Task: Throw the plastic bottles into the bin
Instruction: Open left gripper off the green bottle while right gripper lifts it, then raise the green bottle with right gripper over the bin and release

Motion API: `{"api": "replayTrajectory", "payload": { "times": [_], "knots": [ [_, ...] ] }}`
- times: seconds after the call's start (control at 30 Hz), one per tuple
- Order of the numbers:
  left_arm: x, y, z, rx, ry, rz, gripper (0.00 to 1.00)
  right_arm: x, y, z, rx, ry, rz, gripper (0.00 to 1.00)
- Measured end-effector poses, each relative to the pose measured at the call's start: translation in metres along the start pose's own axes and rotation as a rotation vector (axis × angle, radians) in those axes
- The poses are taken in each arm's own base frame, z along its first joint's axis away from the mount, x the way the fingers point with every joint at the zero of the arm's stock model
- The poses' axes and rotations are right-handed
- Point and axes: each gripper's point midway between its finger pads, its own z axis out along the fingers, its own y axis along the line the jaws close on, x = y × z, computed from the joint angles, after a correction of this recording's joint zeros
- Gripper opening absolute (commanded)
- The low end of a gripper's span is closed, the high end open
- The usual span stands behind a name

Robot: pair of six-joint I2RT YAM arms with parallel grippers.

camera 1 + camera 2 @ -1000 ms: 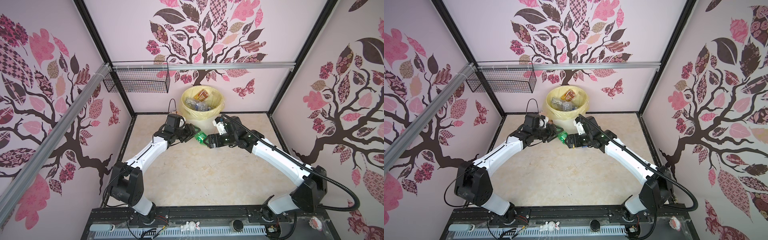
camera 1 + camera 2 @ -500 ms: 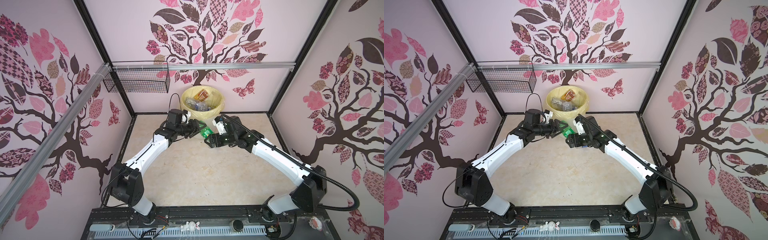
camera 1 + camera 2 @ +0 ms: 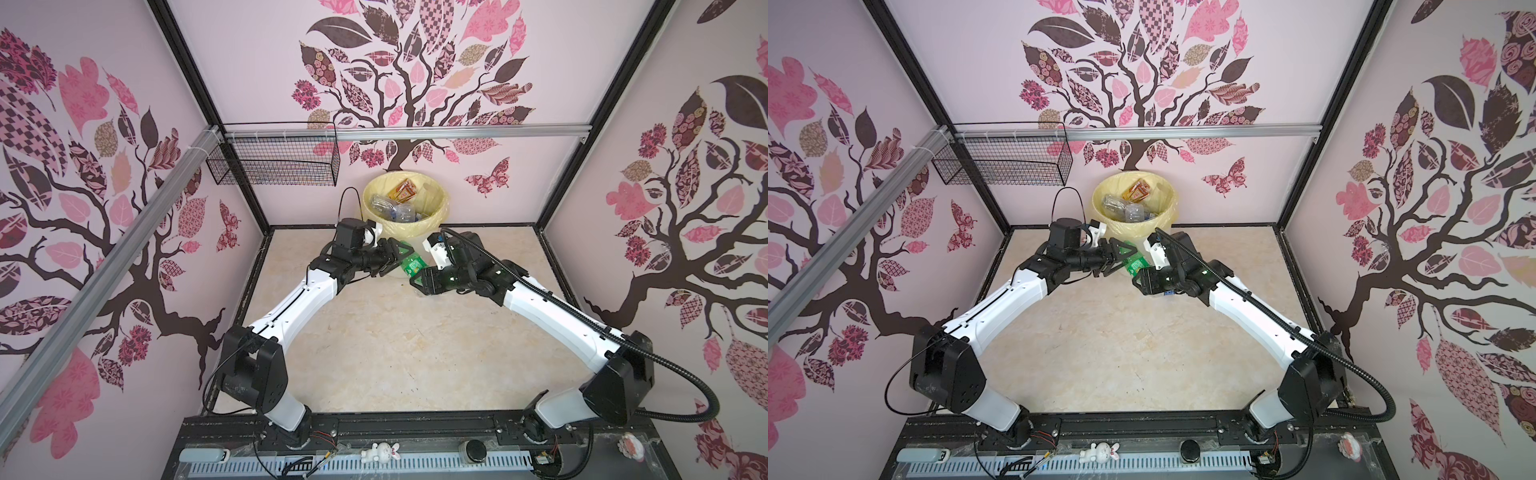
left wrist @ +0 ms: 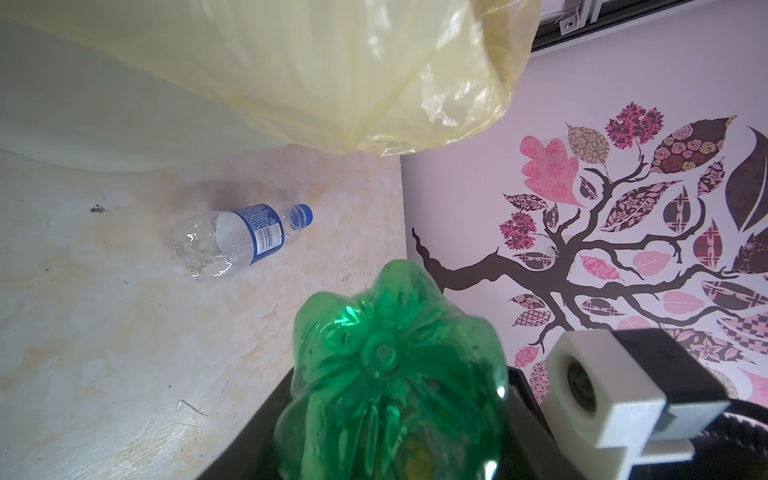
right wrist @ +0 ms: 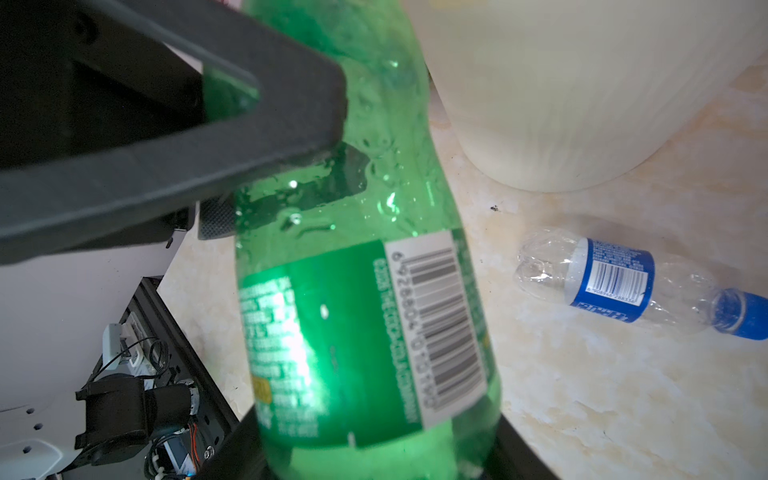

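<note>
- In both top views, your green bottle (image 3: 411, 266) (image 3: 1133, 264) hangs over the tabletop just in front of the bin (image 3: 434, 224) (image 3: 1167, 216), which stands at the middle of the far edge. The bottle has crept a touch nearer the bin in the last second. The right gripper (image 3: 420, 279) (image 3: 1140, 282) gaped a second ago and has now drawn its fingers in around one end. The left gripper (image 3: 397, 261) (image 3: 1119, 258) is at the other end.
- In the left wrist view, the green bottle (image 4: 390, 374) fills the space between the left fingers, with black on both sides of it. You cannot tell here whether they clamp it or have slackened. Beyond it, a clear bottle (image 4: 245, 237) lies flat on the tabletop near the foot of the bin (image 4: 124, 116).
- In the right wrist view, the right fingers sit narrow, pressed to both sides of the green bottle (image 5: 365, 311), so it reads as held. A left finger (image 5: 166, 178) still touches it farther along. The clear bottle (image 5: 611, 286) lies beside the bin (image 5: 561, 104).
- For you, this looks like a hand-over from left to right, half done. Neither of these two bottles is binned yet. Other bottles (image 3: 395, 210) already lie inside.
</note>
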Motion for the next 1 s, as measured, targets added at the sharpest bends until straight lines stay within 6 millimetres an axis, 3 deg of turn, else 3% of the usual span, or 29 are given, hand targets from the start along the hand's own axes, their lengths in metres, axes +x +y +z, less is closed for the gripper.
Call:
{"api": "replayTrajectory", "payload": {
  "times": [0.2,0.4,0.53,0.73,0.87,1.0],
  "knots": [
    [-0.007,0.002,-0.005,-0.043,-0.036,-0.038,0.83,-0.001,-0.005,0.000,0.024,-0.006,0.015,0.49],
    [-0.044,-0.021,-0.039,-0.039,-0.165,-0.062,0.97,-0.014,-0.020,-0.011,0.068,-0.031,0.055,0.49],
    [-0.067,-0.054,-0.068,-0.009,-0.269,-0.038,0.97,-0.064,-0.024,-0.041,0.098,-0.162,0.059,0.49],
    [-0.067,-0.100,-0.080,0.025,-0.319,0.010,0.97,-0.145,-0.017,-0.106,0.173,-0.412,0.020,0.49],
    [-0.066,-0.117,-0.087,0.014,-0.347,0.021,0.97,-0.194,-0.012,-0.143,0.207,-0.562,0.012,0.49],
    [-0.067,-0.115,-0.094,-0.022,-0.371,-0.009,0.97,-0.233,-0.012,-0.165,0.246,-0.680,0.015,0.50]
  ]
}}
